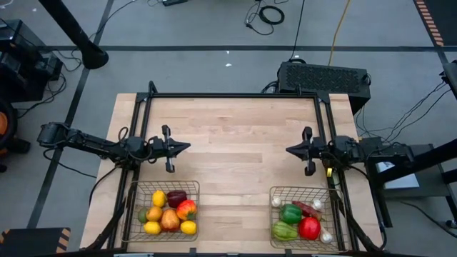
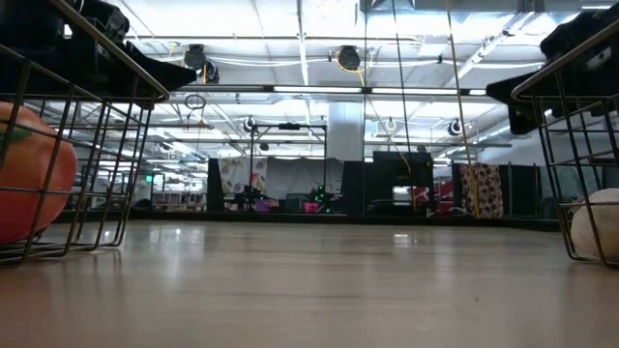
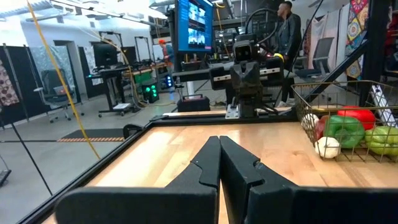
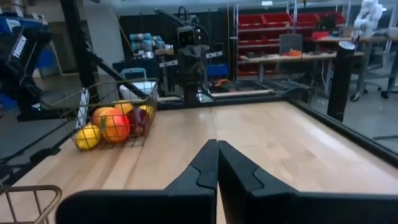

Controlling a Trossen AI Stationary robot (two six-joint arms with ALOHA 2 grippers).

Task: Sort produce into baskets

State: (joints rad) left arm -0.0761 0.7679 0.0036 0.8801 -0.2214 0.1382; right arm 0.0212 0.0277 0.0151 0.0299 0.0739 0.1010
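Lemons, oranges and apples fill the left basket (image 1: 161, 210) at the worktop's (image 1: 235, 143) near-left corner; green peppers, a red one and garlic fill the right basket (image 1: 300, 214) at its near-right corner. The left gripper (image 1: 182, 148) and right gripper (image 1: 291, 150) hover over the left and right edges, jaws clenched on nothing.

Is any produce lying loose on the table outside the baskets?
No: the high view shows all produce inside the left basket or right basket, and the table bare.
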